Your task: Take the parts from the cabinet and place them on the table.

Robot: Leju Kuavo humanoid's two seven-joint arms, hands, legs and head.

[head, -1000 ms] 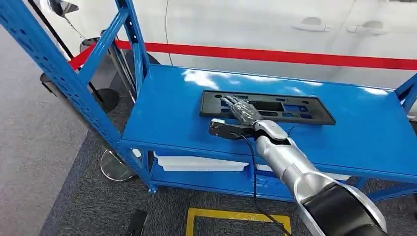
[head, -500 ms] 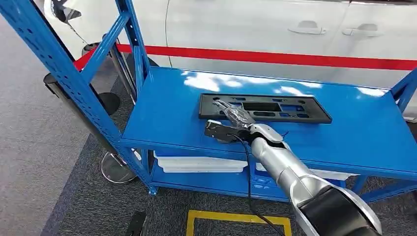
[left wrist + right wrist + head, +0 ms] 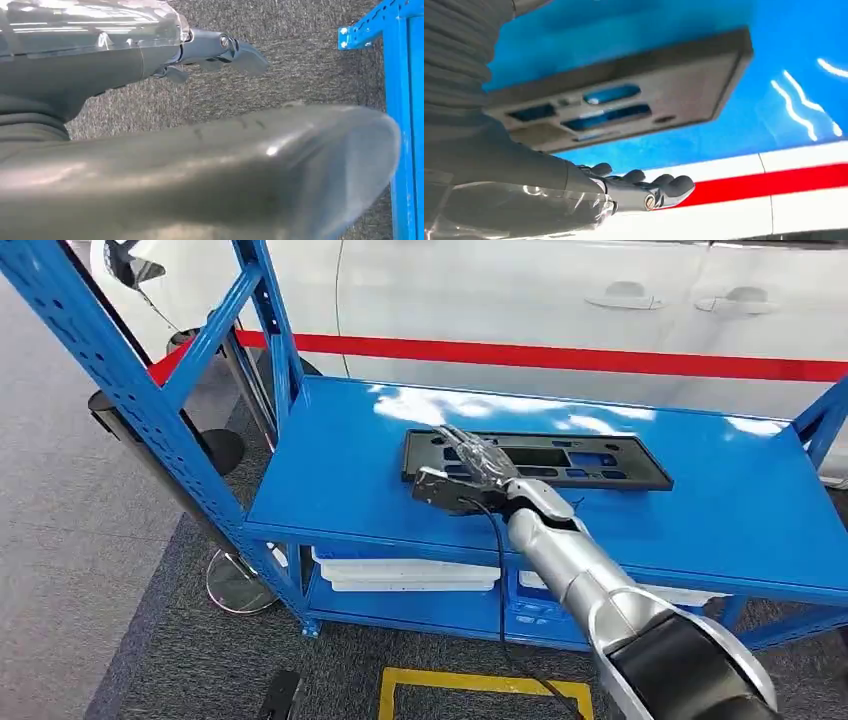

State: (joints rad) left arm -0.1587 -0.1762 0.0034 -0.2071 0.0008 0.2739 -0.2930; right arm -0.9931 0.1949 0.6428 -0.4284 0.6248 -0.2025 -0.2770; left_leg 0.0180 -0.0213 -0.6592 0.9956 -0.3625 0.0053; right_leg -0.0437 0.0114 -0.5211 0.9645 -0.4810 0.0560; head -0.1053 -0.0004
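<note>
Our right robot hand (image 3: 478,462) is out over the left end of the black part (image 3: 540,461), fingers (image 3: 644,187) stretched out straight and side by side, palm facing down at the part. It's released, not wrapped around anything; from the head view we can't quite tell if the fingertips are brushing the plastic or just floating above it. There's a clear plastic cover over the back of the hand that catches the light.

The part itself is a long flat rectangular panel in matte black plastic, kind of like a licence plate holder. It has a raised rim and several rectangular cutouts through which the blue below shows, plus a few small holes. It lies flat on the top shelf (image 3: 330,470) of the blue metal cabinet (image 3: 140,410), roughly mid-shelf, long side running left to right.

Our left robot hand (image 3: 220,47) hangs down by the carpet (image 3: 280,80) with its fingers loosely apart and nothing in it, near a blue post of the cabinet.

Further out, the lower shelf has white trays (image 3: 410,573) stacked on it. A yellow square outline (image 3: 480,685) is taped on the grey carpet on the near side. On the far side stands a white car (image 3: 560,300) with a red barrier tape (image 3: 560,357) strung across in front of it.
</note>
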